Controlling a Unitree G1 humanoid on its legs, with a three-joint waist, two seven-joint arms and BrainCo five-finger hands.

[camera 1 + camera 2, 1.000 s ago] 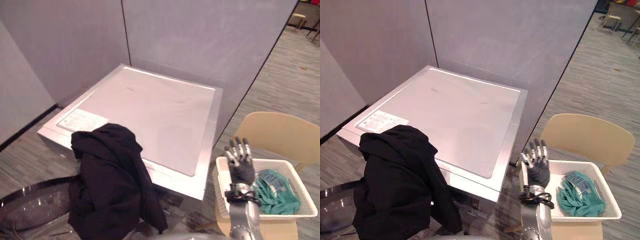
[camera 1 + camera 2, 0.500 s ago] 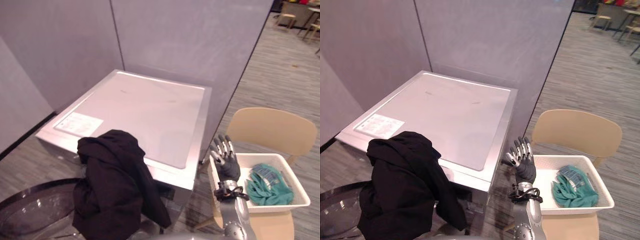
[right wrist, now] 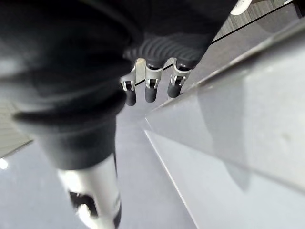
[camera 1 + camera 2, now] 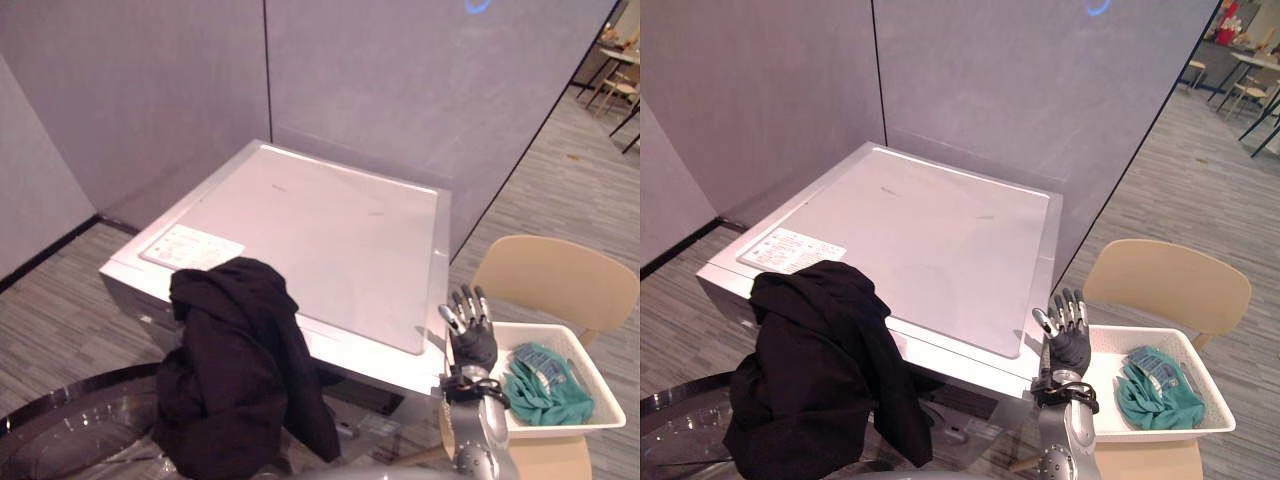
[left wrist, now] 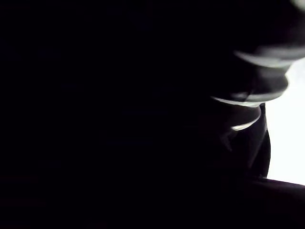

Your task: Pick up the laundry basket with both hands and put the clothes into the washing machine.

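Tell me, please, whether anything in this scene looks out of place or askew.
A black garment hangs bunched over the front edge of the washing machine, outside it and not in the white basket, where a teal garment lies. What holds it up is hidden.

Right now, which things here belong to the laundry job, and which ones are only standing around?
Part of the job:
- washing machine
- black garment, hanging at the machine's near corner
- white basket
- green clothes in the basket
- right hand, open, raised beside the basket

Only standing around:
- beige chair, with the basket on it
- grey partition walls
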